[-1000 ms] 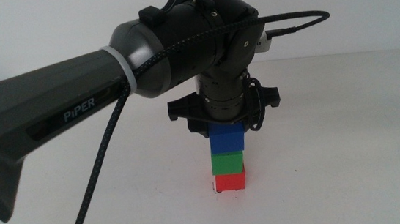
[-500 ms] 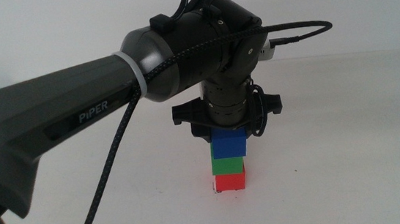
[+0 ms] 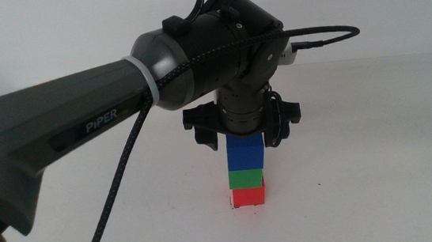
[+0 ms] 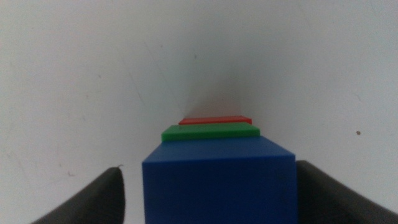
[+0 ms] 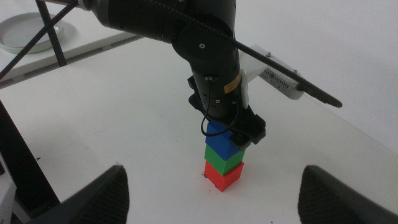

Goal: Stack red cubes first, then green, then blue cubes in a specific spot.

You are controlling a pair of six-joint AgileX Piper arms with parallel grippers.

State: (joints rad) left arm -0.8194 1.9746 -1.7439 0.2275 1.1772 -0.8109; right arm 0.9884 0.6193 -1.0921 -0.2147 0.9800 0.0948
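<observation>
Three cubes stand in one tower on the white table (image 3: 377,145), with the left gripper (image 3: 244,133) just over the top one.
Its jaws are spread, a gap showing on each side of the blue cube (image 3: 246,154), so I judge the release is made; a good retreat goes straight up, no side push, because the green cube (image 3: 247,178) and red cube (image 3: 248,196) sit slightly shifted. The left wrist view and the middle view show these gaps. The middle view shows one corner mark (image 3: 232,207) of the spot at the red cube's foot. The right gripper (image 5: 214,193) waits apart, jaws wide.
</observation>
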